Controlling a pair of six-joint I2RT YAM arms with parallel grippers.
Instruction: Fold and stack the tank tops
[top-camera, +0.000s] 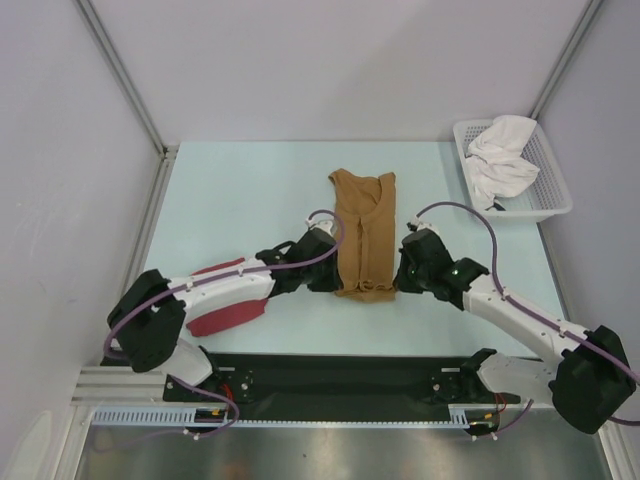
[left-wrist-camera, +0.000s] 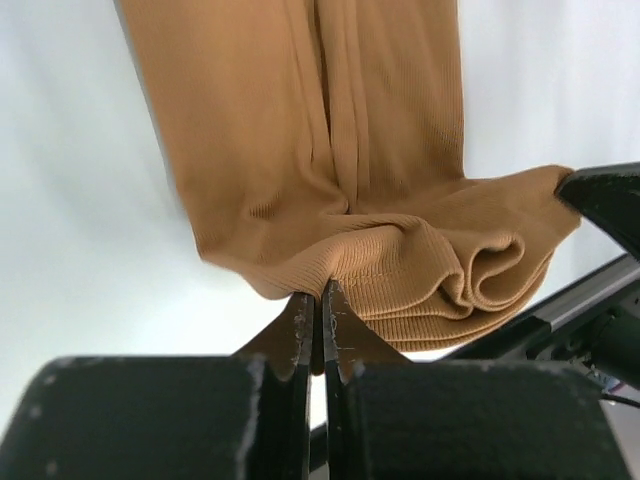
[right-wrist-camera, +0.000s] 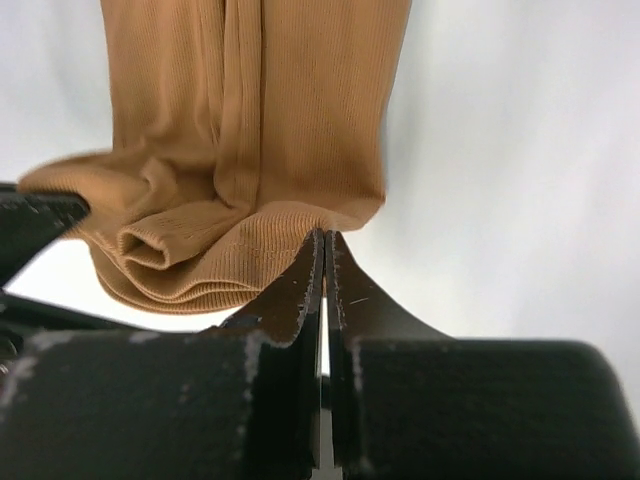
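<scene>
The left gripper (left-wrist-camera: 320, 300) and right gripper (right-wrist-camera: 323, 250) each pinch a near corner of the brown top (top-camera: 363, 235), probably to fold it.

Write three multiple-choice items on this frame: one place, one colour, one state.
1. Where on the table is the white basket? A near left B centre C far right
2. What colour is the tank top under the left arm? A dark red B blue C green
3. How are the left fingers and right fingers? A both open B both shut on the tan tank top's near hem C holding the basket
1 C, it sits in that corner. 2 A, it shows dark red beneath the arm. 3 B, both wrist views show tips pinching the hem.
</scene>
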